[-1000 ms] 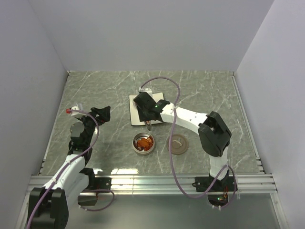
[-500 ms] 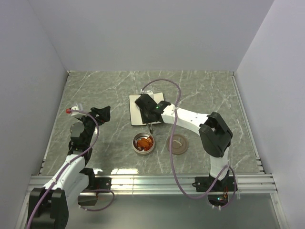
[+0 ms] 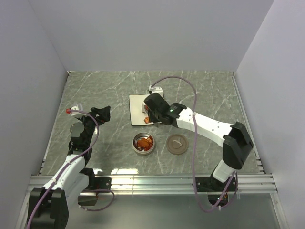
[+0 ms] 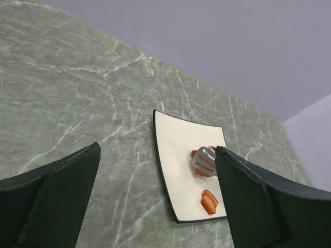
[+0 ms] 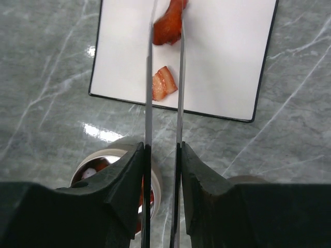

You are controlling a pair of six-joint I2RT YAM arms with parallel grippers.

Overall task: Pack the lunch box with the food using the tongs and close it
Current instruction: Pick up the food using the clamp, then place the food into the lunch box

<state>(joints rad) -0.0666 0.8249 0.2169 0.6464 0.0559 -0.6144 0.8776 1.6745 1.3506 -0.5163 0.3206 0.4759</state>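
My right gripper (image 5: pixel 161 151) is shut on the tongs (image 5: pixel 150 98), whose two thin arms run up the right wrist view. Their tips pinch a red-orange piece of food (image 5: pixel 168 23) over the white plate (image 5: pixel 227 57). A second piece (image 5: pixel 164 82) lies on the plate between the arms. From above, the right gripper (image 3: pixel 154 113) hangs over the plate (image 3: pixel 136 114). The lunch box (image 3: pixel 144 143), a round tin, stands nearer with several orange pieces inside. Its brown lid (image 3: pixel 177 144) lies beside it on the right. My left gripper (image 3: pixel 101 113) stands open and empty at the left.
The left wrist view shows the plate (image 4: pixel 178 144), the slotted tongs tip (image 4: pixel 205 159) and a loose piece (image 4: pixel 209 201) between my open left fingers (image 4: pixel 62 191). Grey walls close in the marble table (image 3: pixel 95 86). A metal rail (image 3: pixel 152 181) runs along the near edge.
The right arm's elbow has swung out to the right and the gripper has shifted slightly right over the plate. The tongs' arms have drawn closer together. The left arm has not moved.
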